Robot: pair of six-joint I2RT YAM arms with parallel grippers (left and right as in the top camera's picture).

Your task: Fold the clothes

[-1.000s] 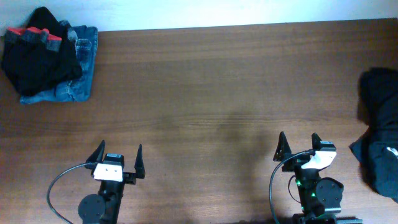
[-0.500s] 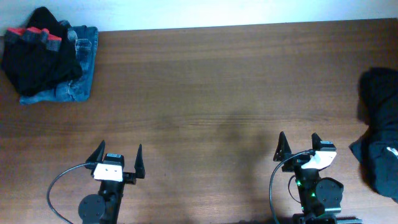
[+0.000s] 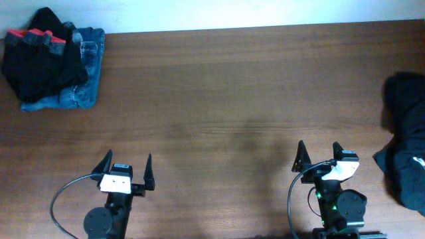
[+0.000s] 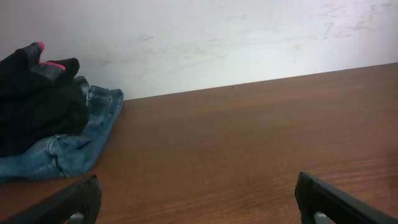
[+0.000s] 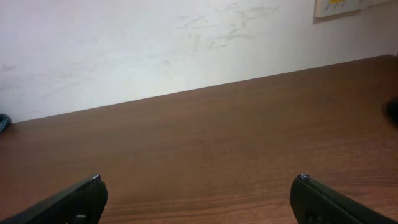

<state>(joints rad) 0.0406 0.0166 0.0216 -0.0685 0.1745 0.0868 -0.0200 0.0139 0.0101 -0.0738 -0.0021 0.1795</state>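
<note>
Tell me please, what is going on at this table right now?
Nothing is being handled at this moment. Both arms sit at the near edge of the brown wooden table, with the left gripper and the right gripper open and empty. A black garment with red trim lies on blue denim jeans in the far left corner. A heap of dark fabric lies at the right edge. Neither gripper touches any clothing.
</note>
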